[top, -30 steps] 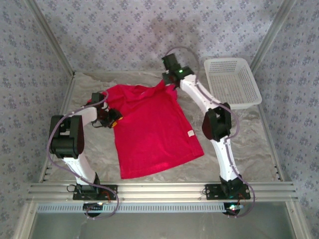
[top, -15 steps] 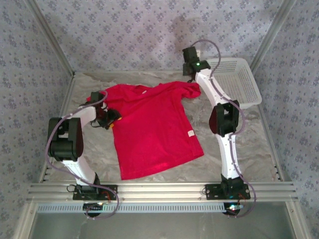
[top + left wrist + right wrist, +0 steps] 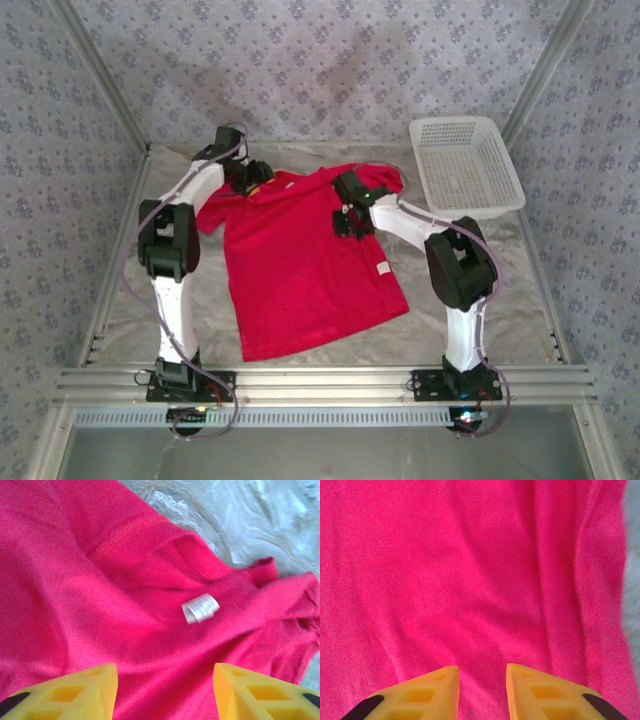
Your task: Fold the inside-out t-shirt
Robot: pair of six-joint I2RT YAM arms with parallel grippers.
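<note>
My left pincer (image 3: pixel 165 680), spread, moved to the bright red cloth t-shirt's (image 3: pixel 305 265) collar (image 3: pixel 135 527). Right pincer (image 3: pixel 482 680), narrowly parted and empty, came mid-chest. Nothing folded yet.

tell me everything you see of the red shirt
The shirt is plain bright red cloth, short-sleeved, spread nearly flat and lightly wrinkled on the table, collar at the far end. A white tag sits at the collar, another at a side seam. The left tool and right tool hang open over its upper part.
</note>
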